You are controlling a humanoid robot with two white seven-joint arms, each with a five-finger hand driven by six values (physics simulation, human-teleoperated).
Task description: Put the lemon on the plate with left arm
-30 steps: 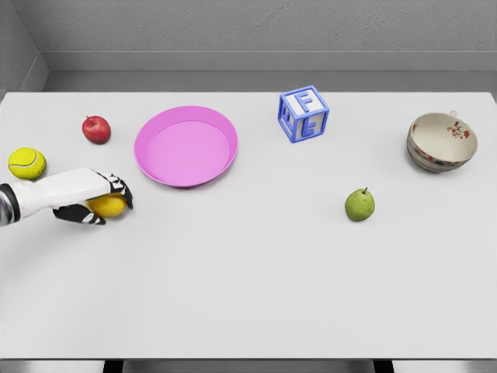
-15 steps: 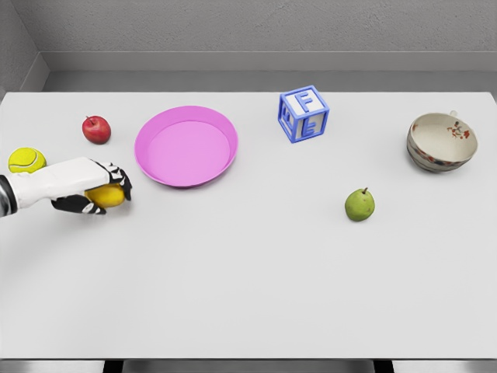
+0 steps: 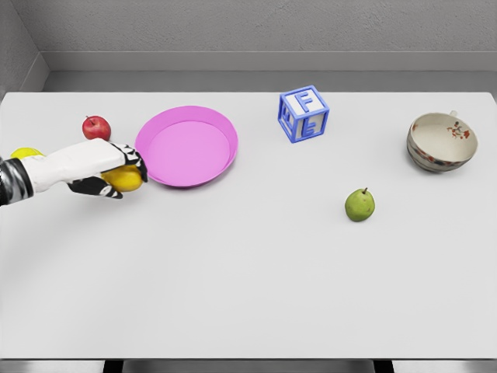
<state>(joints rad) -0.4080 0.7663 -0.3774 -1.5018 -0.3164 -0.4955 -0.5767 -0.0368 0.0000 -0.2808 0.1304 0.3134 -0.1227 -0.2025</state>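
One hand in play: the left hand [image 3: 109, 167] is wrapped around the lemon [image 3: 124, 178], carrying it just beside the plate [image 3: 186, 146]. To do it well, lift clear of the near rim, centre over the pink, then let go low. Ball [image 3: 26, 153] mostly hidden behind the forearm; the right arm is out of shot.

White table [image 3: 256, 295], grey wall [image 3: 256, 23]
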